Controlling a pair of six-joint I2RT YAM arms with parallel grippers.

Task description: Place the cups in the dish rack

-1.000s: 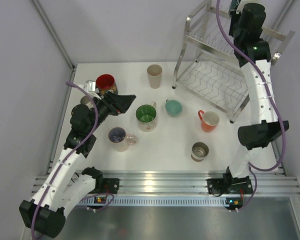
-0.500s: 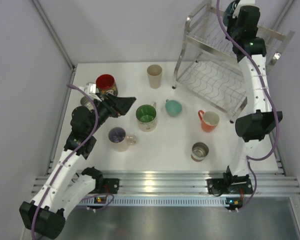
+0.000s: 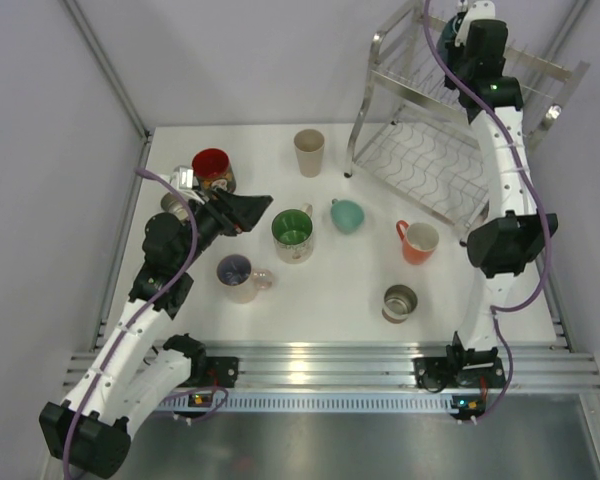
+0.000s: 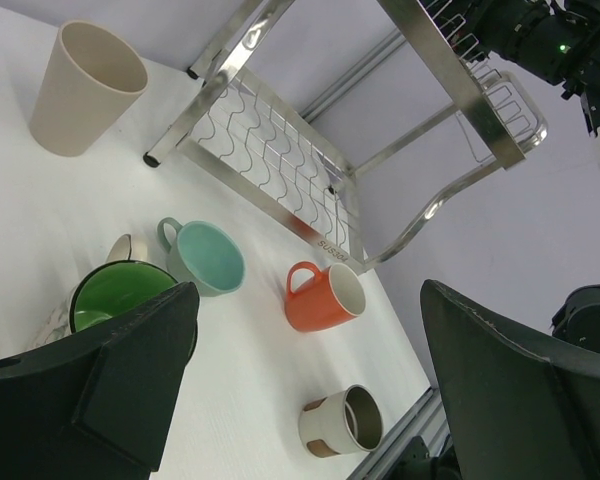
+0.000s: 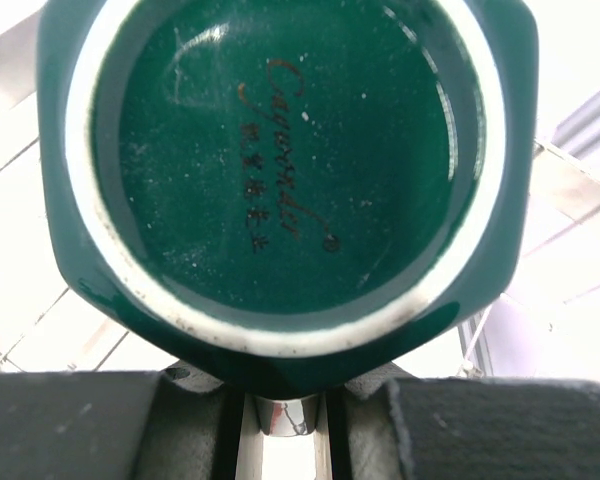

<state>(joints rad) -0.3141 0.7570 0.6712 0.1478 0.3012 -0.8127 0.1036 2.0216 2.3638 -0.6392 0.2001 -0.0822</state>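
My right gripper [image 3: 458,28] is shut on the dark teal cup [image 3: 446,24] and holds it over the top tier of the dish rack [image 3: 363,105]. In the right wrist view the cup's base [image 5: 280,170] fills the frame above my gripper [image 5: 280,425]. My left gripper [image 3: 257,207] is open and empty above the table, just left of the green-lined mug [image 3: 293,233]. On the table stand the red cup [image 3: 212,165], beige cup [image 3: 309,152], mint cup [image 3: 347,214], orange mug [image 3: 417,241], pinkish mug [image 3: 238,276] and white-and-brown cup [image 3: 400,301].
The left wrist view, past my open gripper [image 4: 310,370], shows the beige cup [image 4: 85,88], mint cup [image 4: 205,257], orange mug [image 4: 325,297], white-and-brown cup [image 4: 342,421] and the rack [image 4: 280,140]. A steel object [image 3: 171,203] lies half hidden by the left arm.
My right arm has carried the dark teal cup to the left, further over the rack's top tier. The left arm and the cups on the table have not moved.
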